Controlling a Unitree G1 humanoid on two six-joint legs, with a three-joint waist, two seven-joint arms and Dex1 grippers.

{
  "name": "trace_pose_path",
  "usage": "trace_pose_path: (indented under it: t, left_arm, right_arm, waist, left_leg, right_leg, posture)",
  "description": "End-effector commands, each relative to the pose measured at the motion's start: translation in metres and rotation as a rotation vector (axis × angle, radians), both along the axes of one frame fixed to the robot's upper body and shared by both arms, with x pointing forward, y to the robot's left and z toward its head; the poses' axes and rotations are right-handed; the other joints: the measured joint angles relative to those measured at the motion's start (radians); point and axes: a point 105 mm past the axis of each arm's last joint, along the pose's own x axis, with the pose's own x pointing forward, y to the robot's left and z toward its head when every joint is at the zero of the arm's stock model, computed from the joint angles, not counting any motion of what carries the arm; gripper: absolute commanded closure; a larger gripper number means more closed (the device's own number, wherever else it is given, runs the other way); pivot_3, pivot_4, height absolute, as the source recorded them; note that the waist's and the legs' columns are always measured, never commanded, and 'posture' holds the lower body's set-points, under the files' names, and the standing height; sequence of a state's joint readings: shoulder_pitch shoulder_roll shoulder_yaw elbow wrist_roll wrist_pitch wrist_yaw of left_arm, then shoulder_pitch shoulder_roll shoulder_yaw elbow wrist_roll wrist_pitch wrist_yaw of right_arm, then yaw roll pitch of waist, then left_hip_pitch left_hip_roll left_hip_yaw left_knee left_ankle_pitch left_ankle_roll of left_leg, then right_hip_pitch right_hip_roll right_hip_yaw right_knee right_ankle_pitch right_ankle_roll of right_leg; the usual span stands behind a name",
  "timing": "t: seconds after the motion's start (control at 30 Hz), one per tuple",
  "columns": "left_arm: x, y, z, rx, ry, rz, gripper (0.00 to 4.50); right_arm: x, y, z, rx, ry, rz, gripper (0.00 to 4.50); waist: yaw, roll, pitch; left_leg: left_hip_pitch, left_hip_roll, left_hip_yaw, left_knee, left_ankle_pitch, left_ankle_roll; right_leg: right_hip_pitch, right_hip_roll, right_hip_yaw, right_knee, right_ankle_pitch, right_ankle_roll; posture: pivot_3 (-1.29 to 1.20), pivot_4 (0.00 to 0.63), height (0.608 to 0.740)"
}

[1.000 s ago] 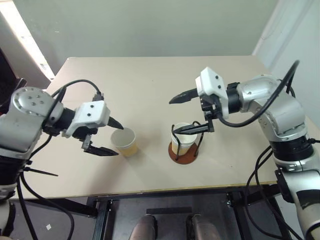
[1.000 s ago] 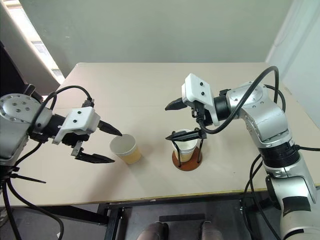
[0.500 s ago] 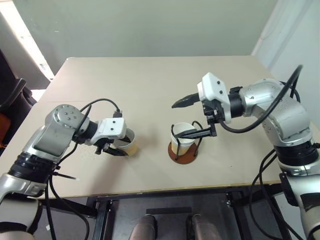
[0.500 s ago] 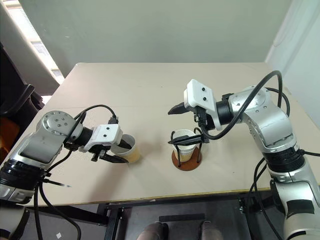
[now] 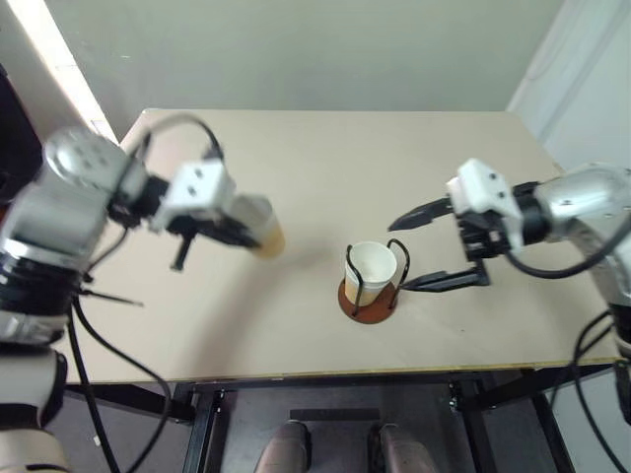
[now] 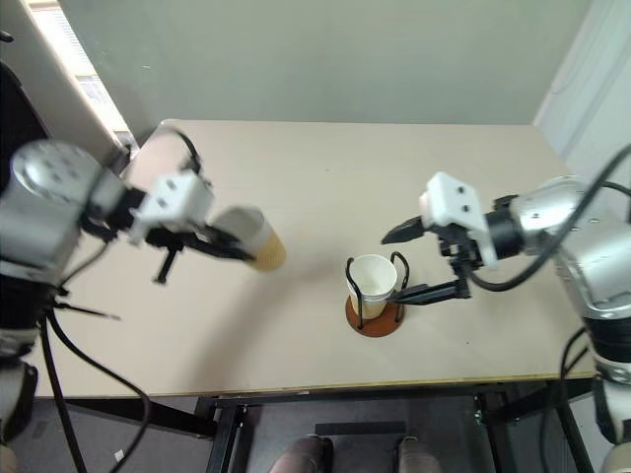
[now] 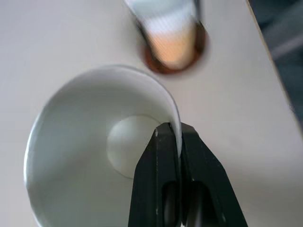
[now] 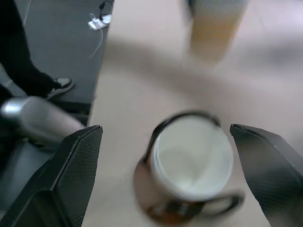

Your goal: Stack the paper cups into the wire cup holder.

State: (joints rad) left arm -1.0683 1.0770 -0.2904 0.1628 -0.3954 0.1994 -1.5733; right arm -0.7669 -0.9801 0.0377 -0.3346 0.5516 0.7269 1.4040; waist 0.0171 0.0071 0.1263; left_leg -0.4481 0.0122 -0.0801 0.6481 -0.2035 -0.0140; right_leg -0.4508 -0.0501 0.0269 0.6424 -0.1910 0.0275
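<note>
Here the beige table (image 5: 325, 177) carries little: the wire cup holder (image 5: 370, 296) stands right of centre toward the near edge, its reddish-brown disc flat on the top and its two black wire loops upright around a paper cup already seated inside (image 5: 372, 268) (whether more than one is nested there cannot be told). Open tabletop lies between the holder and the left arm, and nothing stands on it along that stretch. In the right wrist view a person's dark trouser leg and shoe (image 8: 56, 86) show on the floor beyond the table's edge.

The left gripper (image 5: 237, 234) hangs above the table's left half, its arm reaching in from the left side with the wrist turned toward the holder. Its two black fingers (image 7: 165, 184) are pressed together on the wall of a second paper cup (image 7: 102, 151), one finger inside and one outside the rim, so the cup is carried roughly upright, mouth up, clear of the surface.

The right gripper (image 6: 414, 261) sits just to the right of the holder, pointing left at it, fingers spread wide, one on the far side, one on the near side, and holding nothing. It is apart from the wire loops.
</note>
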Motion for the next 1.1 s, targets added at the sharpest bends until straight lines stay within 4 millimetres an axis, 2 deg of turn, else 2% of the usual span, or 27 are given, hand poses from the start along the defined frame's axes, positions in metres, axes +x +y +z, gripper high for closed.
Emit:
trace_pose_path:
  t: [0.03, 0.13, 0.2, 0.3, 0.43, 0.5, 0.57, 0.8, 1.1]
  left_arm:
    - [-0.02, -0.031, 0.029, -0.069, -0.009, -0.235, 4.47]
    - [-0.029, -0.057, 0.046, -0.082, -0.041, -0.386, 4.47]
    - [-0.028, -0.067, 0.051, -0.072, -0.056, -0.433, 4.47]
    - [-0.025, -0.094, 0.046, -0.008, -0.068, -0.53, 4.47]
    - [-0.013, -0.112, 0.026, 0.12, -0.101, -0.589, 4.47]
    - [-0.01, -0.12, 0.021, 0.148, -0.107, -0.616, 4.47]
    - [-0.007, -0.126, 0.016, 0.169, -0.11, -0.637, 4.47]
    - [-0.004, -0.138, 0.008, 0.195, -0.098, -0.676, 4.47]
    - [-0.01, -0.15, 0.001, 0.185, -0.066, -0.736, 4.47]
  right_arm:
    - [-0.004, -0.037, 0.025, 0.057, -0.083, -0.13, 0.0]
    - [0.0, -0.084, 0.049, 0.131, -0.131, -0.312, 0.0]
    - [-0.007, -0.095, 0.057, 0.162, -0.135, -0.332, 0.0]
    - [-0.022, -0.108, 0.047, 0.126, -0.074, -0.361, 0.0]
    - [-0.032, -0.103, 0.042, 0.122, -0.063, -0.37, 0.0]
    - [-0.037, -0.097, 0.041, 0.123, -0.066, -0.366, 0.0]
    - [-0.042, -0.093, 0.04, 0.124, -0.061, -0.359, 0.0]
    - [-0.058, -0.082, 0.045, 0.157, -0.062, -0.344, 0.0]
    - [-0.064, -0.085, 0.043, 0.14, -0.066, -0.409, 0.0]
  waist:
    - [0.003, 0.0, 0.0]
    - [0.006, 0.0, 0.0]
    - [0.006, 0.0, 0.0]
    - [0.006, 0.0, 0.0]
    - [0.002, 0.006, 0.002]
    - [-0.003, 0.008, 0.002]
    - [-0.003, 0.007, 0.002]
    - [0.008, 0.008, 0.002]
    - [0.02, 0.007, 0.002]
  left_leg:
    - [-0.002, 0.0, 0.0, 0.0, 0.0, 0.0]
    - [-0.003, -0.001, 0.001, 0.002, 0.0, 0.001]
    - [-0.004, -0.001, 0.001, 0.003, -0.001, 0.002]
    - [-0.003, -0.001, 0.002, 0.003, -0.002, 0.003]
    - [-0.003, -0.003, 0.003, 0.01, -0.005, 0.006]
    - [-0.005, -0.003, 0.005, 0.016, -0.007, 0.009]
    - [-0.006, -0.004, 0.007, 0.017, -0.008, 0.01]
    - [-0.009, -0.01, 0.004, 0.019, -0.008, 0.011]
    - [-0.015, -0.013, 0.004, 0.024, -0.01, 0.011]
  right_leg:
    - [0.0, 0.0, 0.0, 0.0, 0.0, 0.001]
    - [0.0, -0.002, 0.0, -0.002, 0.001, 0.006]
    - [0.0, -0.003, 0.0, -0.002, 0.002, 0.01]
    - [0.001, -0.003, 0.0, -0.002, 0.0, 0.015]
    - [0.004, -0.003, 0.001, -0.002, -0.003, 0.021]
    - [0.004, -0.004, 0.003, -0.001, 0.0, 0.032]
    - [0.004, -0.004, 0.003, -0.002, 0.001, 0.035]
    - [0.006, -0.007, 0.006, -0.007, 0.001, 0.042]
    - [0.008, -0.01, 0.005, -0.014, 0.003, 0.048]
  posture:
    - [0.0, 0.15, 0.74]
    - [0.0, 0.15, 0.74]
    - [0.0, 0.15, 0.74]
    - [0.0, 0.15, 0.74]
    - [0.0, 0.15, 0.74]
    - [0.0, 0.15, 0.74]
    - [0.0, 0.15, 0.74]
    - [0.0, 0.15, 0.74]
    - [0.0, 0.15, 0.74]
